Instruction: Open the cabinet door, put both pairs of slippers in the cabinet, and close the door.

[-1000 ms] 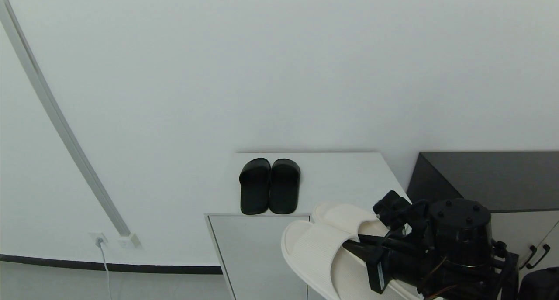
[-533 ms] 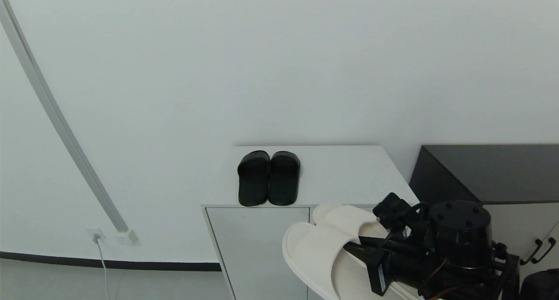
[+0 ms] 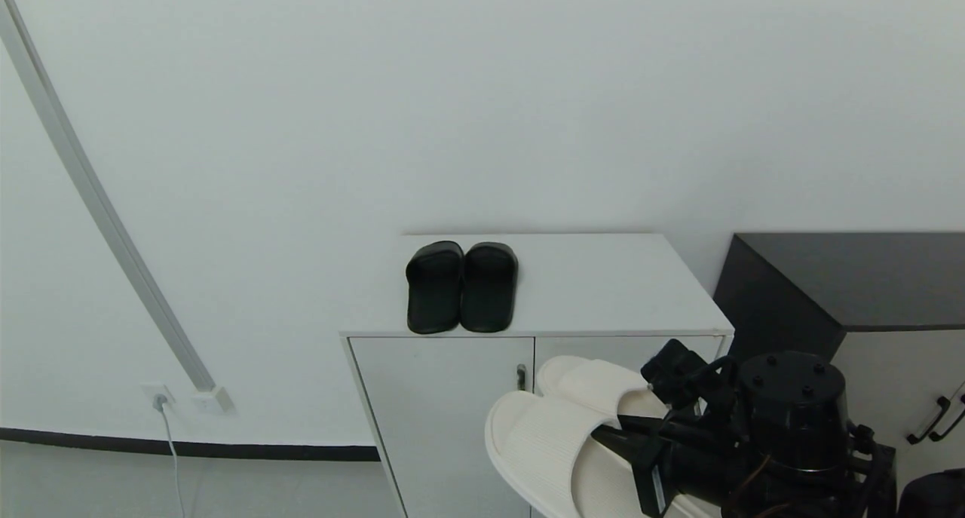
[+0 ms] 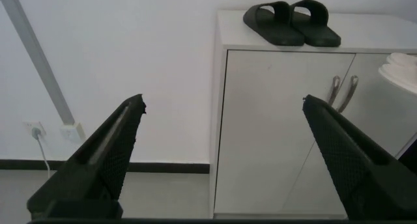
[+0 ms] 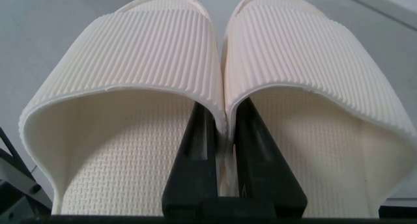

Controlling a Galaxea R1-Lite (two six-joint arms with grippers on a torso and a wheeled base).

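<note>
1. The right hand [image 3: 618, 431] sits at about 4 o'clock in the head view, in front of the white cabinet [image 3: 441, 420]. It is clenched on the white slippers [image 3: 550, 442].
2. In the right wrist view, each finger [image 5: 195, 152] of this hand [image 5: 221, 120] reaches into a different slipper. The two inner edges, which touch each other, are pinched between the fingers. The ribbed straps arch over the fingers and the soles lie below them.
3. In the head view the white pair juts out from the hand toward 10 o'clock. The toes overlap the right-hand cabinet door, just beside the door handles [image 3: 520, 377]. Whether the slippers touch the door I cannot tell.
4. The black slippers [image 3: 461, 286] stand side by side on the cabinet top, touching each other. They are near its front edge and over the left door. They lie at about 11 o'clock from the right hand, well apart from it.
5. Both cabinet doors are shut, and their two handles meet at the centre seam.
6. The left hand [image 4: 221, 101] is released. Its two dark fingers [image 4: 98, 165] are spread wide with nothing between them.
7. The left hand faces the cabinet front [image 4: 280, 133]. The black slippers [image 4: 292, 22] are up on top, and the handles [image 4: 342, 92] are well apart from the fingers.
8. A dark cabinet [image 3: 852, 277] stands at 3 o'clock from the white one.
9. A wall socket [image 3: 154, 396] with a cable plugged in sits low on the wall, at 8 o'clock in the head view.
</note>
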